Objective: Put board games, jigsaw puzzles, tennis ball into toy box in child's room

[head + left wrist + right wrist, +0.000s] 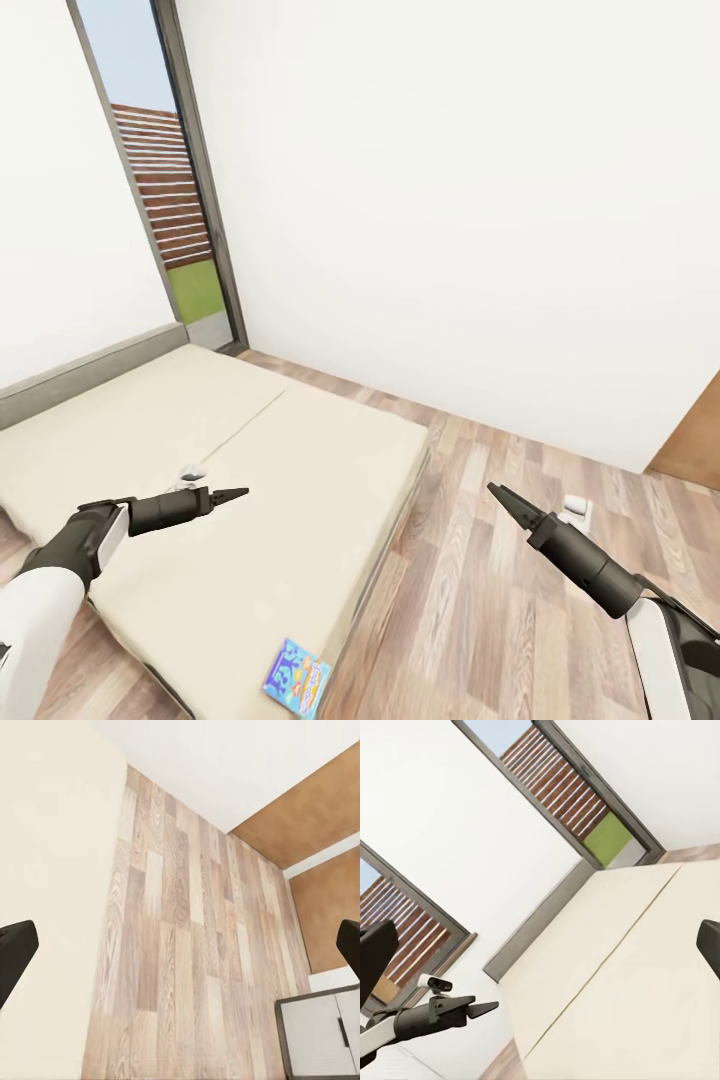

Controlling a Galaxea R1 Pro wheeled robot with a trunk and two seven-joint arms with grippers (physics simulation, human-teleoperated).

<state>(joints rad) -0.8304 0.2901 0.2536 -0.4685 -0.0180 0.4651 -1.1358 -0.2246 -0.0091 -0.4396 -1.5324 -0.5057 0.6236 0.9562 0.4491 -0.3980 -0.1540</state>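
White walls and a wooden floor (520,560) make the background of the head view, with a tall narrow window (170,200) in the upper left of the frame. The bed (250,480) takes the lower left part, cream and plain, with a grey edge.

One board game (297,678), blue with colourful print, lies flat near the bottom centre of the frame, on the corner of the bed close to the floor. It is the one toy I can find in these pictures, so I judge the robot stands beside the bed in order to collect it.

The left gripper (232,493) hangs over the bed in the lower left of the frame, well apart from the game. In the head view its fingers look like one dark point, but in the left wrist view the fingertips (15,949) sit at the two side edges of the frame with open floor between them, so they are wide and hold nothing. The right gripper (500,496) is over the floor at the lower right; its fingers (375,960) are wide in the same way and empty.

Both arms are raised forward, probably to keep them free until the reach begins. I think the game should go down to the nearer arm, and its thin flat shape may be hard to pinch from the soft bed.
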